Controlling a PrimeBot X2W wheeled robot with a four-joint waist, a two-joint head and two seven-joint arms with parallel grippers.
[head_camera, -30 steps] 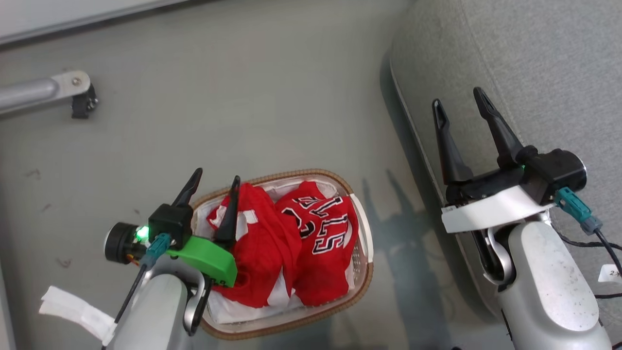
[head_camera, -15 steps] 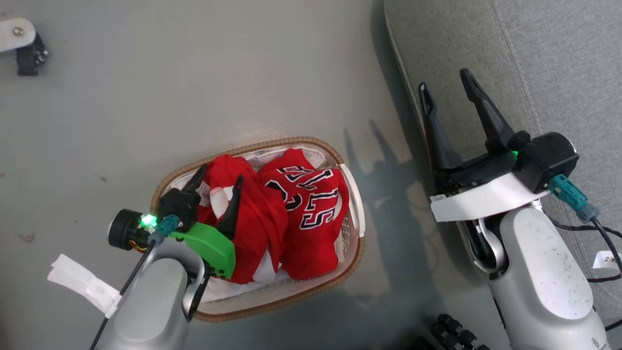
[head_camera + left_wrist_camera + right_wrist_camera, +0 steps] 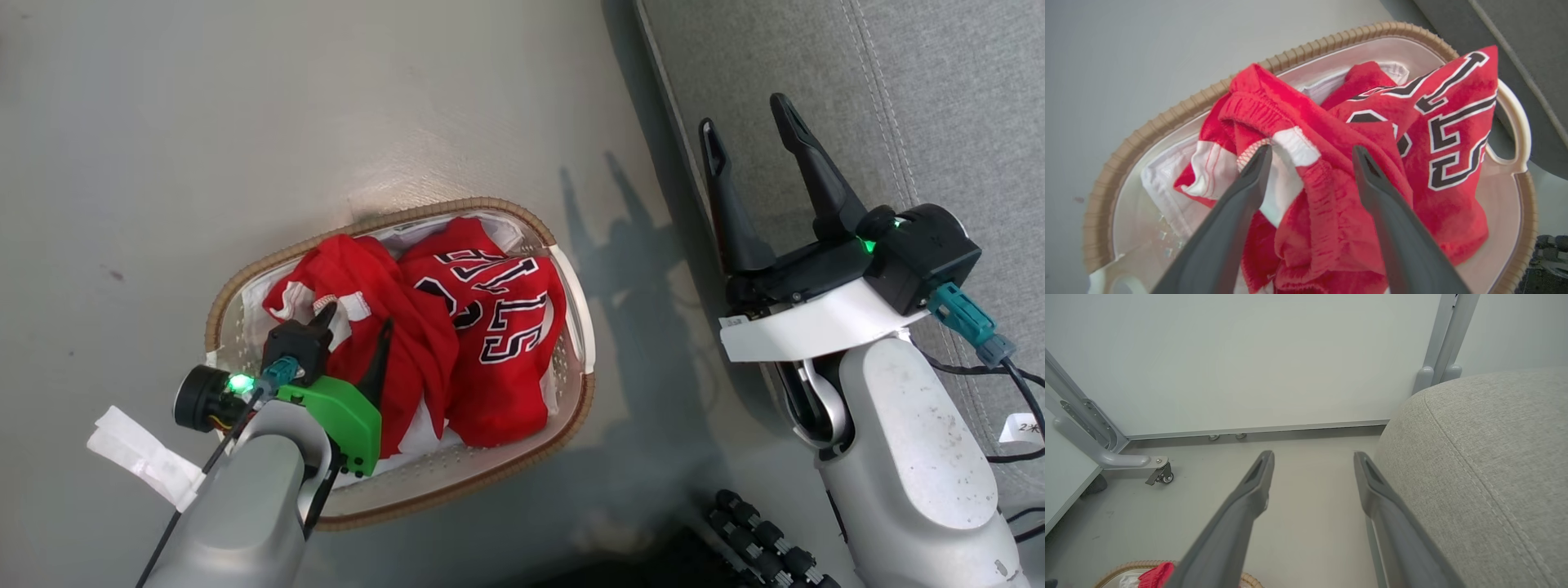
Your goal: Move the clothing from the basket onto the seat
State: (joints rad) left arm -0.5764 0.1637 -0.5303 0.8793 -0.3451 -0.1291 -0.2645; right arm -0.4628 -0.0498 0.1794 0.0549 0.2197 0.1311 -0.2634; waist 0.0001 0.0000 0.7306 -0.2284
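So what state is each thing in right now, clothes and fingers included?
Basket: on the floor, both garments inside.
Jersey: crumpled, lettering showing.
Red shorts: bunched beside the jersey.
Sofa seat: no clothes on the part shown.
Left fingers: open, tips down at the shorts.
Right fingers: open, holding nothing.

The clothing (image 3: 1331,212) is soft, matt red cloth with a slightly fleecy nap, white trim and stitched hems. The basket (image 3: 1331,39) has a smooth, faintly glossy white plastic wall and a ribbed brown woven-look rim. On the right, the seat (image 3: 1494,465) is coarse, matt grey woven fabric with a stitched seam, and the floor (image 3: 245,122) is smooth with a dull sheen.
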